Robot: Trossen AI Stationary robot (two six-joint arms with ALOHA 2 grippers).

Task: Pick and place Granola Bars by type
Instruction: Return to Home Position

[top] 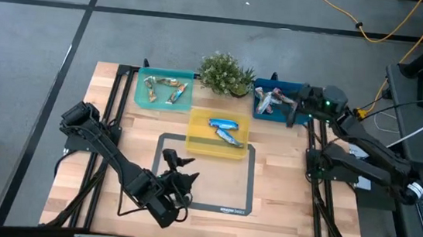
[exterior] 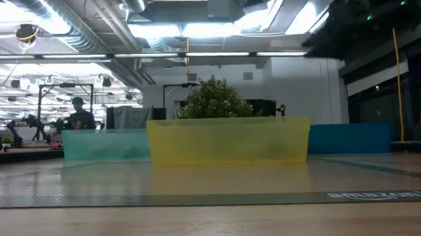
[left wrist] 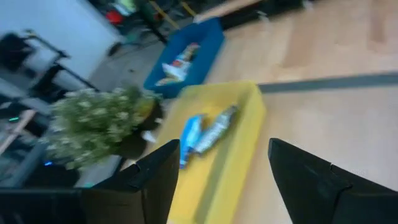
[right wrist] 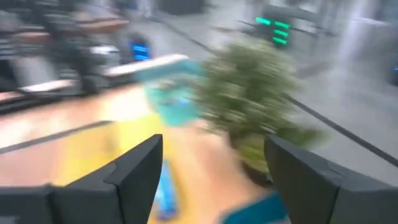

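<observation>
Blue-wrapped bars lie in the yellow tray at the table's middle; they also show in the left wrist view. Tan bars lie in the teal tray at the far left. Silvery red-blue bars lie in the blue tray at the far right. My left gripper is open and empty over the mat, near the yellow tray. My right gripper is open and empty above the blue tray's right side.
A potted green plant stands at the far edge between the teal and blue trays. A dark-bordered mat covers the table's middle. In the low view the yellow tray stands in front of the plant.
</observation>
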